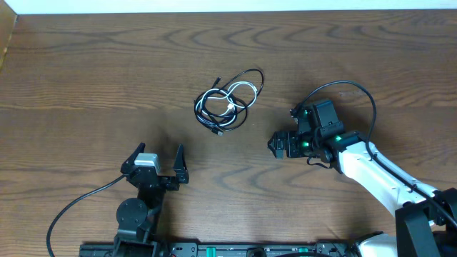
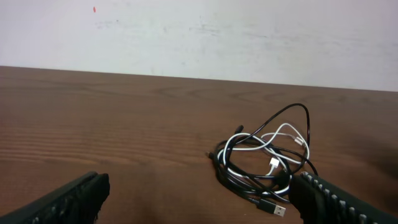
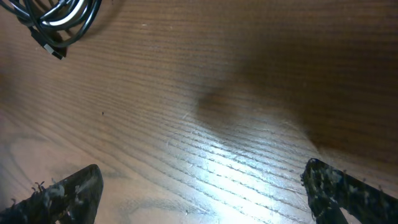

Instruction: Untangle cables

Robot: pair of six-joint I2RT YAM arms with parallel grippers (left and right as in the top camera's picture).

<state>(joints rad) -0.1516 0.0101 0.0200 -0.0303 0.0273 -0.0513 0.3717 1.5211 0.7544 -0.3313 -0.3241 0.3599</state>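
Overlapping, the cables (image 1: 228, 103) hide their own paths; left fingers (image 2: 68, 199) and right fingers (image 3: 62, 194) spread.

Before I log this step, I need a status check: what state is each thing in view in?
cables, tangled in one bundle, lying on the table, untouched
white cable, threaded among the black cables
left gripper, open, empty, clear of the bundle
right gripper, open, empty, clear of the bundle
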